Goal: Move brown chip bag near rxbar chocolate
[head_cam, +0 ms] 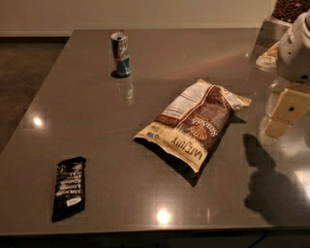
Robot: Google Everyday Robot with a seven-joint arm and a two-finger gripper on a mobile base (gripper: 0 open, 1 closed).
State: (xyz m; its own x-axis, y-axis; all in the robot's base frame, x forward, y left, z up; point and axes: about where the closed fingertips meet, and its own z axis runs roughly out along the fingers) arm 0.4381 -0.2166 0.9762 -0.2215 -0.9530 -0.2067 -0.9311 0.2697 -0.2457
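Note:
The brown chip bag (193,122), cream-yellow and brown with "LATE JULY" lettering and a white nutrition panel, lies flat near the middle of the grey table (97,145). The rxbar chocolate (69,187), a small black bar with white lettering, lies near the front left edge, far from the bag. My gripper (283,116), cream-coloured under a white arm, hangs above the table just right of the bag and holds nothing.
A slim blue-silver can (120,54) stands upright at the back left. A container of dark items (290,9) and a pale object (266,57) sit at the back right corner. The gripper's shadow (271,184) falls on the table's front right.

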